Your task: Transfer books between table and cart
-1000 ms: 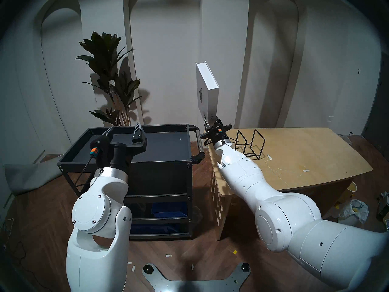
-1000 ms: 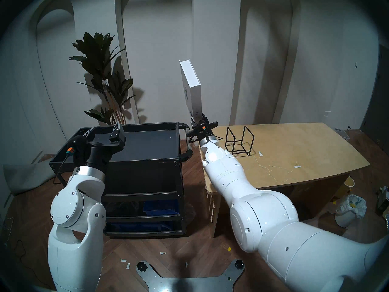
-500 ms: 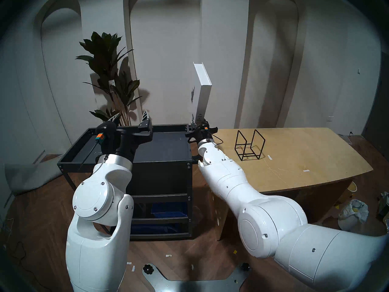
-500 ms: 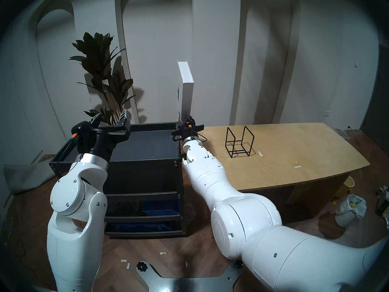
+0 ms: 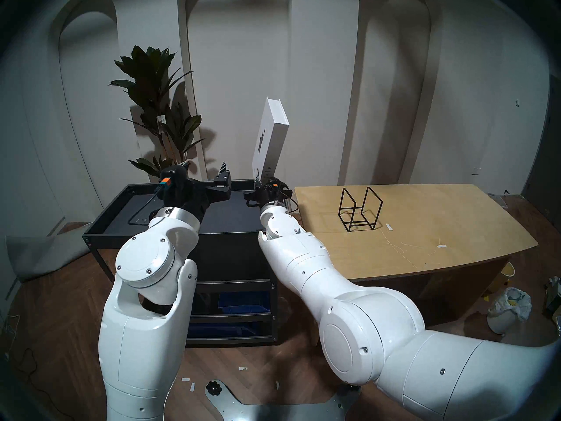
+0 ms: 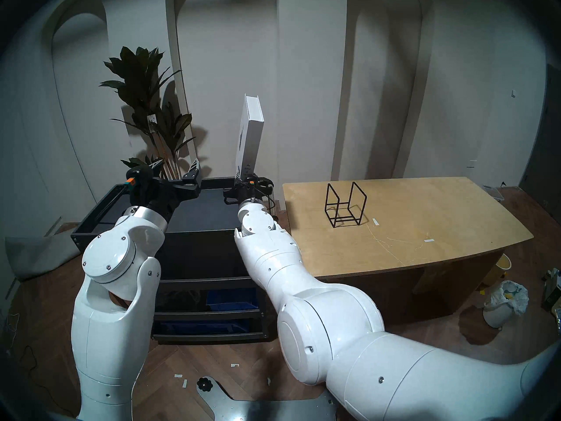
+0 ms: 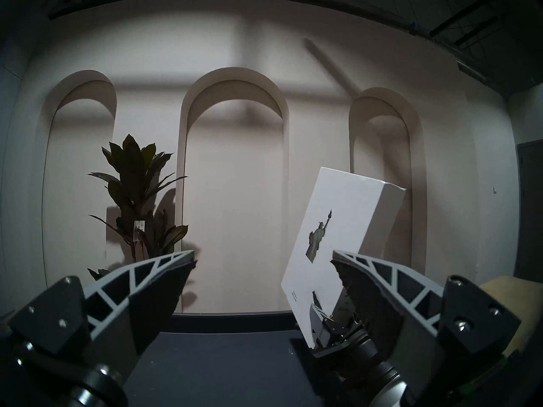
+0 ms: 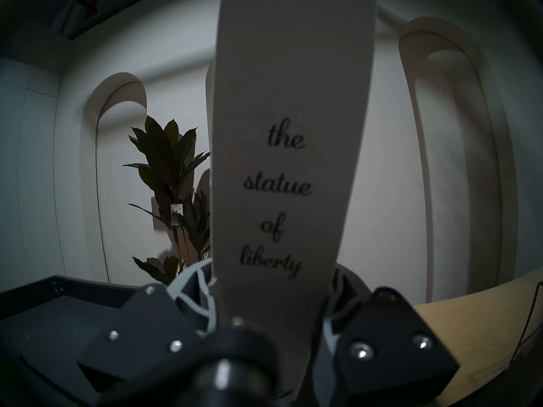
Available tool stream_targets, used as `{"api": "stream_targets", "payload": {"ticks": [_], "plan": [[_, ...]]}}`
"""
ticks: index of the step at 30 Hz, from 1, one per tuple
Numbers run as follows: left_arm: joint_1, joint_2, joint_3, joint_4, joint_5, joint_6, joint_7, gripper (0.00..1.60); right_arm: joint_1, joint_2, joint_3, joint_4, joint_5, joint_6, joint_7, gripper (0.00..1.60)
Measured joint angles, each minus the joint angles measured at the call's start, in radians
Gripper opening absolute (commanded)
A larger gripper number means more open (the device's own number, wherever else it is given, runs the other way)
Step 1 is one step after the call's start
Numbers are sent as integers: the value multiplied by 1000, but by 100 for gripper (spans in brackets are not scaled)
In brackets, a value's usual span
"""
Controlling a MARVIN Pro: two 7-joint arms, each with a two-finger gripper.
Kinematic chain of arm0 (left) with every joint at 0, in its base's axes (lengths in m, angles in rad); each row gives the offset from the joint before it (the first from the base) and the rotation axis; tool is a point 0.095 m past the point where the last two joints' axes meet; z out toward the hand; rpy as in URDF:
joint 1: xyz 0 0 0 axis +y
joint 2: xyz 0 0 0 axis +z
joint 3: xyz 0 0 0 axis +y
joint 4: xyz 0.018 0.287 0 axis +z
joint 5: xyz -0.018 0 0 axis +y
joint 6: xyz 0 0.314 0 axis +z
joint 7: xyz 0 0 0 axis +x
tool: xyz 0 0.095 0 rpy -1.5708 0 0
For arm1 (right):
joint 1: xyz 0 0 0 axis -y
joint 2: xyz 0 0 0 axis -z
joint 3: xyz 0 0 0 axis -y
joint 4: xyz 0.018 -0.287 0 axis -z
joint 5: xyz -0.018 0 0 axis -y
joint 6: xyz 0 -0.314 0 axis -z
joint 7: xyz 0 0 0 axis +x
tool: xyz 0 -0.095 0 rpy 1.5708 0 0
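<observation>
The book (image 5: 271,138) is a tall white hardcover with a small statue figure on its cover (image 7: 332,230) and script on its spine (image 8: 288,162). My right gripper (image 5: 263,180) is shut on its lower end and holds it nearly upright, top leaning right, above the right part of the black cart's tray (image 5: 230,217). My left gripper (image 5: 205,166) is open and empty over the tray's back middle, just left of the book. In the left wrist view the gripper (image 7: 263,255) has its fingers wide apart. The plywood table (image 5: 425,229) stands right of the cart.
A black wire rack (image 5: 359,209) stands on the table's left half. A potted plant (image 5: 154,113) is behind the cart. Blue bins (image 5: 243,302) sit on the cart's lower shelves. A bagged waste bin (image 5: 507,308) is on the floor at right.
My right arm has swung left, carrying the book from over the table's left edge to over the cart's right side; its top now leans right. My left gripper rose and moved right, still open.
</observation>
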Motion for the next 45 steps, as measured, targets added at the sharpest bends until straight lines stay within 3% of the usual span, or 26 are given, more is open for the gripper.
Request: {"api": "stream_targets", "payload": {"ticks": [22, 45], "plan": [[-196, 75, 77, 70, 53, 180, -91, 160, -9, -34, -82, 3, 46, 137, -87, 0], [-383, 105, 161, 222, 103, 339, -179, 160, -4, -36, -237, -23, 70, 261, -207, 0]]}}
